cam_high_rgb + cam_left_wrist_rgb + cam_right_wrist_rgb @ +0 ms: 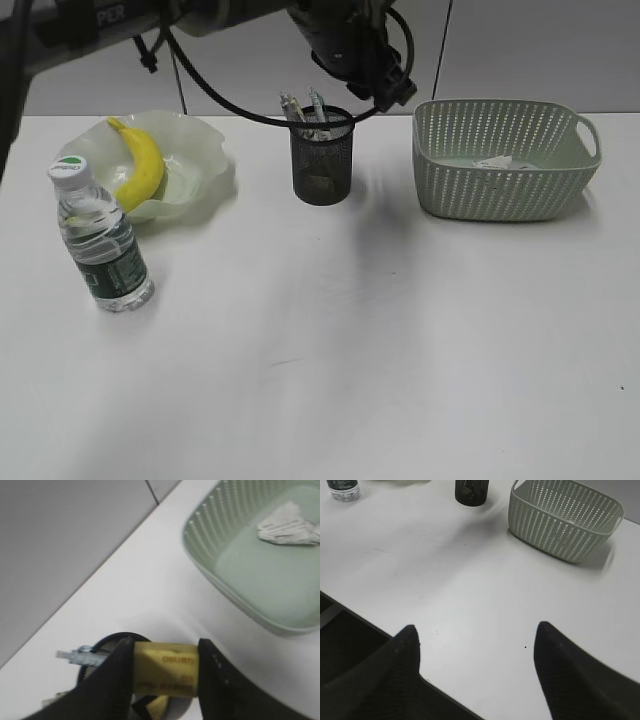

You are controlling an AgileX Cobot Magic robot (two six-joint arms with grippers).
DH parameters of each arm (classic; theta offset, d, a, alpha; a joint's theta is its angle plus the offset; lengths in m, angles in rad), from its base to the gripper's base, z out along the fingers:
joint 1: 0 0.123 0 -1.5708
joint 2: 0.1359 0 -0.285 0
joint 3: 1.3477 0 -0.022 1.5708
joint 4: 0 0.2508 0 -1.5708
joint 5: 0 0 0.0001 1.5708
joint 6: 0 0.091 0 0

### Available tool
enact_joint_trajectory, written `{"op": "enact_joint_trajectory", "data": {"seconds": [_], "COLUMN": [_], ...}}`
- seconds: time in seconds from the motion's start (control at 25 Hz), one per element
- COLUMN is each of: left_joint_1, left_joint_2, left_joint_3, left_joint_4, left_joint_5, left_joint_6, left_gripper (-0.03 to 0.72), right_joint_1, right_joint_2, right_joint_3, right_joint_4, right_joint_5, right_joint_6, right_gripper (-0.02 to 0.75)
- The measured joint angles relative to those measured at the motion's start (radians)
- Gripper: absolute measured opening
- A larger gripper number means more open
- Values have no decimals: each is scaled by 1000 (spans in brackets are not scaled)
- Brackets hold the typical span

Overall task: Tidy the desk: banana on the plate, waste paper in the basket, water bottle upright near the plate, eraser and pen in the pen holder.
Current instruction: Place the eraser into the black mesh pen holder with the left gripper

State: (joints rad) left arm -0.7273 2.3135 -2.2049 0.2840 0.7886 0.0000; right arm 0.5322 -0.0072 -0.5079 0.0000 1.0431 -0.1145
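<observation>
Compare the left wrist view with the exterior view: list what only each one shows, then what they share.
Only the left wrist view: the left tool clamped on a yellow rectangular eraser with printed lettering, directly above the cup.

Only the exterior view: the curved yellow banana lying in the translucent pale green ruffled plate, and the clear plastic water bottle standing upright beside it.

Both: the black mesh pen holder with pens in it, the sage-green perforated basket holding the crumpled white waste paper, and the white desk.
</observation>
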Motion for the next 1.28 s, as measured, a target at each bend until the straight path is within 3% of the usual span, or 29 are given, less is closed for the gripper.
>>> {"op": "enact_joint_trajectory", "data": {"seconds": [0.16, 0.4, 1.28], "left_joint_1": [71, 140, 144], "left_joint_2": [0, 8, 117], "left_joint_3": [0, 0, 0], "left_joint_4": [-5, -103, -177], "left_joint_5": [-34, -100, -83], "left_joint_6": [0, 0, 0], "left_gripper": [286, 286, 286], "right_joint_1": [0, 0, 0], "right_joint_2": [0, 0, 0], "right_joint_3": [0, 0, 0], "right_joint_4": [0, 0, 0], "right_joint_5": [0, 0, 0], "right_joint_6": [0, 0, 0], "right_gripper": [561, 561, 561]}}
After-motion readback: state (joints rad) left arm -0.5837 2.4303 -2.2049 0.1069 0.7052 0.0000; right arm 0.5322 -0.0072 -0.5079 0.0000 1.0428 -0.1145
